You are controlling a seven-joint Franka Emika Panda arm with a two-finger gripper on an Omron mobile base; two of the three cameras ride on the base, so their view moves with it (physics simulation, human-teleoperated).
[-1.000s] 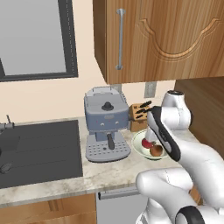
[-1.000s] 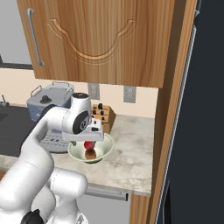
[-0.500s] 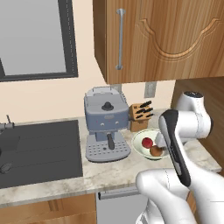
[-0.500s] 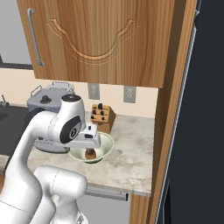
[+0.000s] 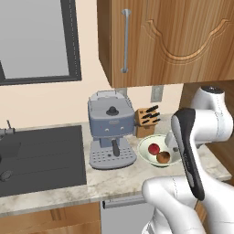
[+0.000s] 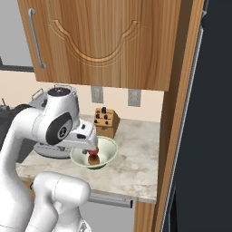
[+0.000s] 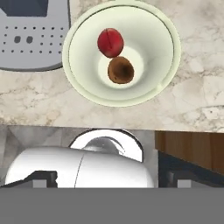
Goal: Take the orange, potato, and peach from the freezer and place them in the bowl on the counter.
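Left base view: the bowl [image 5: 157,151] is sitting right of centre on the marble tabletop [image 5: 114,178], holding the peach [image 5: 154,148] and the potato [image 5: 163,157]; a grey coffee machine [image 5: 111,129] is standing just left of it.

Right base view: the end effector [image 6: 90,144] is hanging above the bowl's [image 6: 108,147] left side, jaws standing wide.

Hand view: peach [image 7: 110,42] is touching potato [image 7: 120,70] at upper centre.

Two base views from behind, left and right, both see the bowl [image 5: 157,151], hand view looks straight down on it
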